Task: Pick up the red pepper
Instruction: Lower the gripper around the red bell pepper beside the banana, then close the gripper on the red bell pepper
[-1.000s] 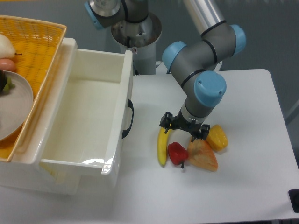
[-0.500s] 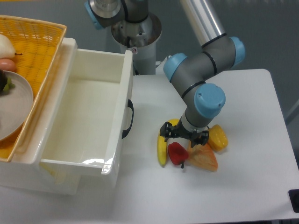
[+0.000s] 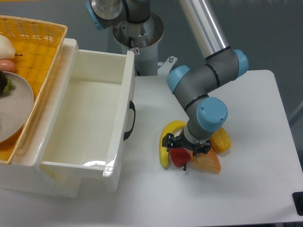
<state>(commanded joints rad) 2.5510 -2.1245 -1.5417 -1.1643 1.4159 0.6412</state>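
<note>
Camera, gripper [image 3: 186, 146] lowered, jaws straddling red pepper [image 3: 179, 156]

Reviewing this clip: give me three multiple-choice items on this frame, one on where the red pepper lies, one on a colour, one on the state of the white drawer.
1. The red pepper lies
A. in the drawer
B. on the table between the banana and the orange wedge
C. in the basket

2. The basket is
A. yellow-orange
B. blue
C. black

3. The white drawer is
A. shut
B. pulled open with nothing seen inside
C. open and full of fruit

Answers:
1 B, it sits under the pincer with the banana to the image left.
2 A, its weave is yellow-orange.
3 B, only its bare white inside shows.
</note>
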